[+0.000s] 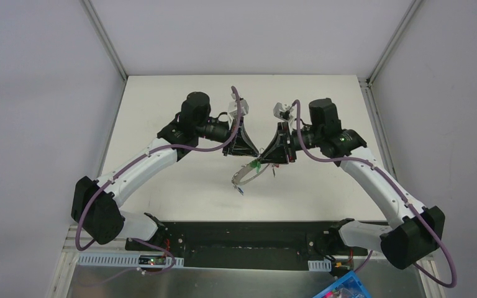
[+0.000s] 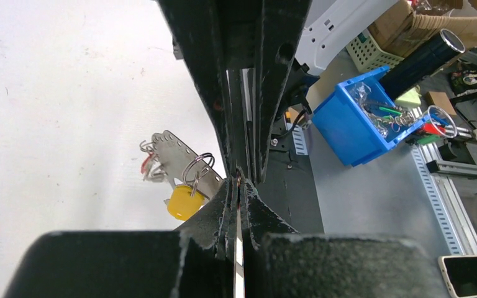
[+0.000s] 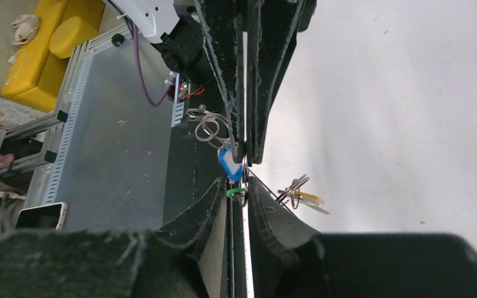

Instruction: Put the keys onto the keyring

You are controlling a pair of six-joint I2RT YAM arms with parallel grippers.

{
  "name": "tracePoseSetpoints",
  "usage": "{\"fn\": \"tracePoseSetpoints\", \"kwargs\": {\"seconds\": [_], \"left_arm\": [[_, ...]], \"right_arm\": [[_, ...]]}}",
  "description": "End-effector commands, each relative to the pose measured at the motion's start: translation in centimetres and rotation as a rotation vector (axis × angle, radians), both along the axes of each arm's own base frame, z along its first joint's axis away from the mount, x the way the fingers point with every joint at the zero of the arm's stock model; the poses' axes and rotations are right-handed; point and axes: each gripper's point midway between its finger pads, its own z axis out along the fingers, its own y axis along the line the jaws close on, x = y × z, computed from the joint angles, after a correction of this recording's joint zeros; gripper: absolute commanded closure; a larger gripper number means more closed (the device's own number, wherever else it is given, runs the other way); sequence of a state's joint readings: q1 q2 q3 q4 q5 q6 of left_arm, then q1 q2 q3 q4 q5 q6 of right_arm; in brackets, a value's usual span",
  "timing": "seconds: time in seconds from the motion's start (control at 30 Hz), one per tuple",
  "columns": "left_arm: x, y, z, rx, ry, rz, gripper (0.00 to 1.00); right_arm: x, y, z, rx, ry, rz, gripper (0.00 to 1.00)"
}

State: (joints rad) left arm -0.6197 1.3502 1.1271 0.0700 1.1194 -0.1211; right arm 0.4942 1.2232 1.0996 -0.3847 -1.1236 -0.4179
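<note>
Keyring (image 1: 246, 174): centre of the top view, long axis slanting from upper right, at the right fingertips, down to lower left.
Heads: green key (image 3: 236, 191) at the right tips; blue key (image 3: 227, 161) just above it; yellow key (image 2: 185, 202) hanging under the perforated metal tag (image 2: 177, 155), left of centre.
Left gripper (image 2: 239, 186): fingers pressed together.
Right gripper (image 3: 238, 186): narrow gap around the green head; firmly clamped or not, I cannot tell.
Room: white table (image 1: 155, 99) spreads above and to both sides; its near edge lies close below.
</note>
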Motion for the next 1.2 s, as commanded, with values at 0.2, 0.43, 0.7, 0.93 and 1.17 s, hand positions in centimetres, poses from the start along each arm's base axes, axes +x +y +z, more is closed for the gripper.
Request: {"fn": "tracePoseSetpoints", "kwargs": {"seconds": [0.2, 0.43, 0.7, 0.93, 1.17], "left_arm": [[-0.2, 0.0, 3.2, -0.115, -0.029, -0.001, 1.0], [0.2, -0.1, 3.4, -0.127, -0.017, 0.014, 1.0], [0.5, -0.1, 3.9, -0.143, -0.012, 0.024, 1.0], [0.6, 0.0, 4.0, -0.15, -0.011, 0.029, 1.0], [0.5, 0.1, 3.7, -0.145, -0.012, 0.026, 1.0]], "right_arm": [[0.3, -0.4, 3.0, 0.073, -0.097, -0.019, 0.79], [0.4, -0.4, 2.5, 0.073, -0.084, -0.018, 0.81], [0.5, -0.5, 1.7, 0.059, -0.075, -0.029, 0.8], [0.5, -0.6, 2.0, 0.056, -0.088, -0.035, 0.74], [0.8, -0.7, 3.4, 0.066, -0.116, -0.044, 0.73]]}}
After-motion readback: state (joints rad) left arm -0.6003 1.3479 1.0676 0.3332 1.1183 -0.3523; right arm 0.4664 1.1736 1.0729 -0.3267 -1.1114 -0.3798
